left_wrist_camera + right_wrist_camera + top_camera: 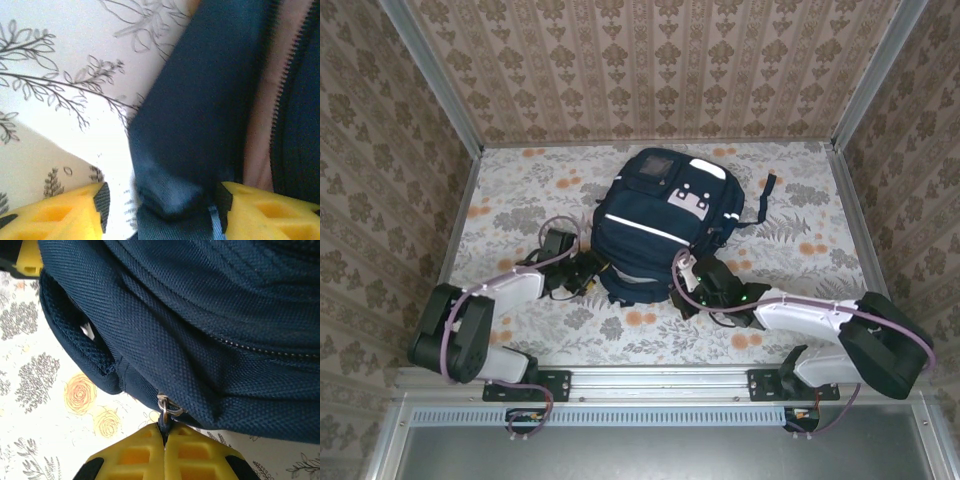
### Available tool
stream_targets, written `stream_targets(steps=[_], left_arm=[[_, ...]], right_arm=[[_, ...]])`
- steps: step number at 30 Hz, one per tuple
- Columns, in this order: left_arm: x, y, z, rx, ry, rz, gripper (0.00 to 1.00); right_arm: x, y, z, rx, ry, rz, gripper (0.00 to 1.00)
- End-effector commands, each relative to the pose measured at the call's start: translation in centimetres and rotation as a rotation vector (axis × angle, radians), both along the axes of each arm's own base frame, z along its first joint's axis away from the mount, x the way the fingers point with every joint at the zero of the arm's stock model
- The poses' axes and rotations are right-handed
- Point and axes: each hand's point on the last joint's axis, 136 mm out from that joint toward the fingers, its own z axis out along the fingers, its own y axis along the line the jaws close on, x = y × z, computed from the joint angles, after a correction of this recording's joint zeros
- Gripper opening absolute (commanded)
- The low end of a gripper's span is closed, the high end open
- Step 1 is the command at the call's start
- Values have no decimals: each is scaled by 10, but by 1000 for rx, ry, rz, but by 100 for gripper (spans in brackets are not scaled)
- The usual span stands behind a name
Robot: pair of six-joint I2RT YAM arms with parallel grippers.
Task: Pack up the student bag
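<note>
Patterned brown wallpaper (pixel 660 60) closes in three sides of the worktop (pixel 520 190), which is covered with a pale cloth printed with grey leaves and orange flowers.

The student bag (pixel 630 250) lies front up in the middle of the worktop, reaching closer to the far edge than to the near one. Its grey-white patches (pixel 692 200) are at the far end and a white stripe (pixel 650 229) runs slantwise across the front pocket. A thin dark strap (pixel 770 185) trails from it toward the right edge.

Both arms reach in from the near edge. The left arm (pixel 510 290) bends toward the bag's near-left side and the right arm (pixel 800 312) toward its near-right side.

The left gripper (pixel 592 280) is at the bag's near-left flank. In the left wrist view its yellow fingers (pixel 65 212) stand well apart, with a fold of navy fabric (pixel 200 125) lying between them, clear of the left finger. Beside that fold an unzipped line of zip teeth (pixel 285 75) shows a pinkish lining (pixel 260 140).

The right gripper (pixel 692 272) is at the bag's near end. In the right wrist view its yellow fingers (pixel 135 455) are pressed together, pinching the dark tab that hangs from a small metal zip pull (pixel 166 408) on the bag's lower seam.
</note>
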Motion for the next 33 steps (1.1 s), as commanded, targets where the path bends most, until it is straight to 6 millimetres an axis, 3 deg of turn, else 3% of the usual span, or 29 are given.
stream_targets(steps=[1, 6, 9, 12, 20, 26, 28, 33], left_arm=[[-3, 3, 29, 65, -87, -90, 72], [4, 18, 64, 126, -224, -82, 78], [17, 22, 71, 132, -242, -61, 79], [30, 21, 63, 161, -190, -64, 79], [62, -17, 40, 85, -50, -114, 75], [61, -42, 32, 55, -57, -155, 66], [62, -36, 30, 70, -49, -154, 67], [77, 4, 39, 136, -91, -33, 66]], right_arm=[[2, -12, 16, 34, -43, -72, 0], [-2, -29, 22, 50, -63, -129, 0], [-3, -35, 20, 52, -63, -150, 0], [-1, -44, 17, 45, -65, -200, 0], [12, -80, 26, 83, -92, -353, 0], [17, -94, 19, 83, -67, -373, 0], [17, -93, 17, 78, -63, -365, 0], [18, -94, 11, 75, -55, -366, 0]])
